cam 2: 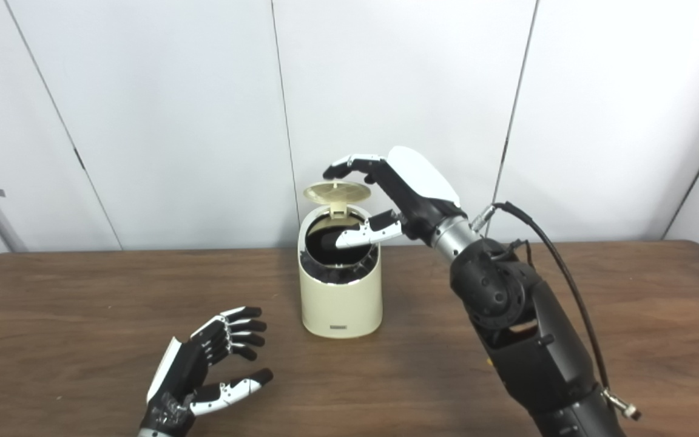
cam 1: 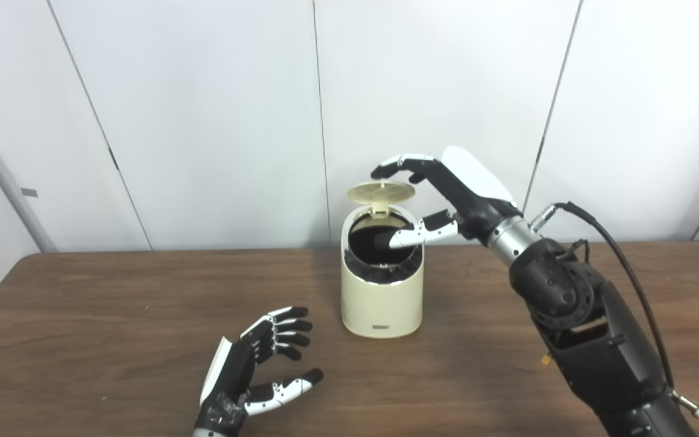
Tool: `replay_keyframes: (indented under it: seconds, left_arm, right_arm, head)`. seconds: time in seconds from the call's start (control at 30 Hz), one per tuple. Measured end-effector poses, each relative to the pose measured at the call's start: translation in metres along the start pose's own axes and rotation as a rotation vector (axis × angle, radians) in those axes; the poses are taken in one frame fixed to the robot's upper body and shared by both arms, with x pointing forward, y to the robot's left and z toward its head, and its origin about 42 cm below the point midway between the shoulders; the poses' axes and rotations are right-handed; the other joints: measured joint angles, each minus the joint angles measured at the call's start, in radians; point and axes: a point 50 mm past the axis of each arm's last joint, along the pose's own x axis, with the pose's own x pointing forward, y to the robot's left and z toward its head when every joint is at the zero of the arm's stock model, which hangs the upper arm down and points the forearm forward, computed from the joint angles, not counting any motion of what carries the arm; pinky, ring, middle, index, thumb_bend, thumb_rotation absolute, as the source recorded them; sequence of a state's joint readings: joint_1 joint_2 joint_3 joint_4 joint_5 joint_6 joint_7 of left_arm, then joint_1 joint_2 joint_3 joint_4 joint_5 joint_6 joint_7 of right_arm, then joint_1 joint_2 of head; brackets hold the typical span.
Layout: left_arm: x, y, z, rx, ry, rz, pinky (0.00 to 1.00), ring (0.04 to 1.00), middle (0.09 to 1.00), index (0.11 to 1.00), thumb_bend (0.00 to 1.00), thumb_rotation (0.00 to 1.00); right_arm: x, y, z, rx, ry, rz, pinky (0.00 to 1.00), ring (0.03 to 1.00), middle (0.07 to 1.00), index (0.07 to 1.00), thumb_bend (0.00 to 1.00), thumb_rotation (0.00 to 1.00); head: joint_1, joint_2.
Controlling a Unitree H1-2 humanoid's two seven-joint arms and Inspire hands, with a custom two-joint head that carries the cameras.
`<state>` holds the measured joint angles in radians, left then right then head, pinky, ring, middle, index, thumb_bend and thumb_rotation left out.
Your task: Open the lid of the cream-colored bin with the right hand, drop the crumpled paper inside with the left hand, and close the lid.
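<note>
The cream-colored bin stands upright near the middle of the brown wooden bench, a little toward the back edge. Its round lid is raised and stands open above the back rim, held on a small hinge, so the dark inside of the bin is visible.

The right robot hand is up at the bin. Its fingers curve over the right edge of the raised lid and seem to touch it there, while the thumb points across the open mouth of the bin. The fingers and thumb are spread, and they do not close around anything (the lid is only touched from above, not pinched).

The left robot hand is low over the bench, in front of the bin and to its left, well apart from it. Its palm faces toward the bin, the fingers are apart and slightly bent, and it holds nothing.

The crumpled paper cannot be seen on the bench, and the dark opening of the bin does not show whether it lies inside.
</note>
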<state>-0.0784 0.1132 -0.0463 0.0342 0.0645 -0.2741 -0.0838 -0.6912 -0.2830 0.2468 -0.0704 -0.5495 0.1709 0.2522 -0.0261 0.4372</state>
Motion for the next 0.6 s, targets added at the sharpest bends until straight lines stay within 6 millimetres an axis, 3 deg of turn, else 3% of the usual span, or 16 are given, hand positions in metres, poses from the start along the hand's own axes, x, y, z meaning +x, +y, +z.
replay_keyframes:
  seconds: [0.6]
  left_arm:
    - [0.000,0.006,-0.001,0.011,0.006,0.028,0.56,0.645,0.703,0.765,0.66,0.00]
  right_arm:
    - [-0.012,0.008,-0.011,-0.028,-0.026,0.020,0.72,0.823,0.685,0.636,0.67,0.40]
  head:
    - [0.009,0.025]
